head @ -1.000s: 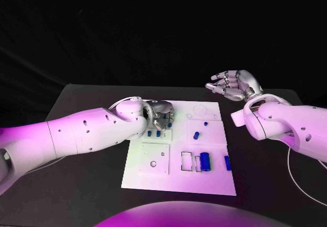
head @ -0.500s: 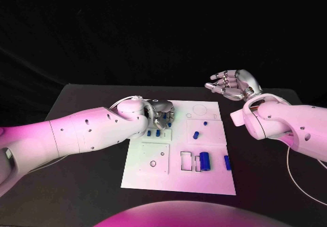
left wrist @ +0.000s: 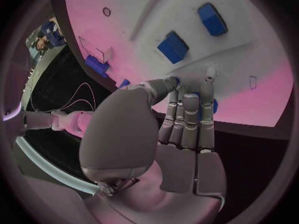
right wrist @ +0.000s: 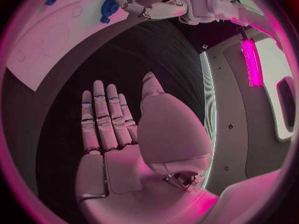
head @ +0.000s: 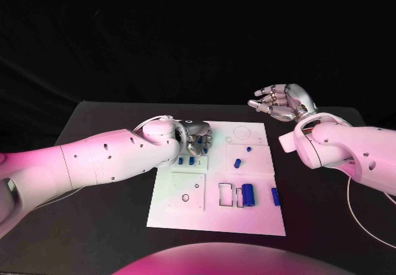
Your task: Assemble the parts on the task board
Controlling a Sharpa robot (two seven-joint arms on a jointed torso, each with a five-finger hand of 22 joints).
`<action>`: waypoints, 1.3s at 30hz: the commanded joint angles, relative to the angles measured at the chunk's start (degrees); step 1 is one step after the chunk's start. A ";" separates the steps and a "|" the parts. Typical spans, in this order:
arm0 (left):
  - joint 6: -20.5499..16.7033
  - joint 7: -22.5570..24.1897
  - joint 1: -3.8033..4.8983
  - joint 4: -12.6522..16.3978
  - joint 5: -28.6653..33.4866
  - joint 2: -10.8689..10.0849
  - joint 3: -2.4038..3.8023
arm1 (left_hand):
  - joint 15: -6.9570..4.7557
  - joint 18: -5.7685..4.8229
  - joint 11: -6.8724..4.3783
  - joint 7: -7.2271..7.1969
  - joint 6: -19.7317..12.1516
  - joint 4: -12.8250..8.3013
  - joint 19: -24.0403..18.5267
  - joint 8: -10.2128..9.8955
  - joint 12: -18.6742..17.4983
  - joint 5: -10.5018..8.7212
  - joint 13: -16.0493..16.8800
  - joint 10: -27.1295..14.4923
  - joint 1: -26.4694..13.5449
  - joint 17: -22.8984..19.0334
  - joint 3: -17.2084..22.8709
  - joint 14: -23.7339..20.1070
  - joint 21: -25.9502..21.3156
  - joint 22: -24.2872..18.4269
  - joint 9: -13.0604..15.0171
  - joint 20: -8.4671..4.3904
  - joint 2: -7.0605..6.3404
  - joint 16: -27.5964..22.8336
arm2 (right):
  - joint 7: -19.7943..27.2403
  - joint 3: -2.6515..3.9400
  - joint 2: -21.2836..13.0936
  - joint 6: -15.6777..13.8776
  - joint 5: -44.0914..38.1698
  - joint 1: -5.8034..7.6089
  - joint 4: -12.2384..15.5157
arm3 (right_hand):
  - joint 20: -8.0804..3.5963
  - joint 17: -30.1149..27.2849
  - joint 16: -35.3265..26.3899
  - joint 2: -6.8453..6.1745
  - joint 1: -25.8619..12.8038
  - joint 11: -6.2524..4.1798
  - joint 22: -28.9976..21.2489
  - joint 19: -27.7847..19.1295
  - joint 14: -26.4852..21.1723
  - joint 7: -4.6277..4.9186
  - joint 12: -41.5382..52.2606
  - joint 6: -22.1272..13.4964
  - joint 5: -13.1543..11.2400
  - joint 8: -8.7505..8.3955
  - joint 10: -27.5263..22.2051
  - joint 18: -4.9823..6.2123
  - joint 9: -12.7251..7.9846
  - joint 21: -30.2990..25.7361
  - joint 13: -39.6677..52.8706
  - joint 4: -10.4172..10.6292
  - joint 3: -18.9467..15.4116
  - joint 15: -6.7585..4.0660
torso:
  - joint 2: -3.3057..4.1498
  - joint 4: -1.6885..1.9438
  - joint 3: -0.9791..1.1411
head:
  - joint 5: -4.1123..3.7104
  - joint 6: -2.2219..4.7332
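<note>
1. At the centre of the black counter [head: 107, 223] lies the white task board [head: 216, 220], its long side running from 12 to 6 o'clock in the head view.
2. Blue parts sit on the board: a pair standing side by side [head: 186, 161] toward 10 o'clock, one slim piece [head: 237, 164] near the middle, a small one [head: 249, 150] just above it, a large cylinder [head: 248, 195] toward 5 o'clock beside an empty rectangular recess [head: 226, 195], and another piece [head: 276, 197] at the board's 4 o'clock edge.
3. The left robot hand [head: 194, 139] is over the board's 11 o'clock corner, fingers bent downward. The left wrist view shows its fingertips [left wrist: 210, 74] reaching to the board surface, with a blue part [left wrist: 214, 105] partly hidden behind them. Whether it is pinched or merely touched, I cannot tell. Judged purpose: picking up or seating a part there.
4. The right robot hand [head: 280, 103] is raised off the board at 1 o'clock, above the counter's far edge, fingers loosely spread and holding nothing. Judged purpose: parked clear of the left arm's work.
5. Most recesses appear unfilled; the assembly is judged to be at an early stage.
</note>
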 commanded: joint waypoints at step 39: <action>-4.78 2.11 -0.42 2.94 2.89 -2.45 1.53 | -1.59 -1.06 -1.74 -1.41 7.22 -1.16 7.77 -1.77 -3.15 -0.34 -1.53 8.40 -1.42 7.59 0.18 7.81 6.76 9.45 0.21 -1.41 2.33 4.89 | 0.45 0.01 0.14 0.72 -0.32 -0.07 -0.21 | 0.05 -0.16 -0.41 0.39 -0.01 0.27 -0.25 -0.49 0.07 3.43 -0.16 0.27 -0.03 0.28 -0.01 0.81 -0.15 -0.03 -0.01 -0.01 0.32 0.21 | -0.13 0.06 -0.08 | -0.12 0.60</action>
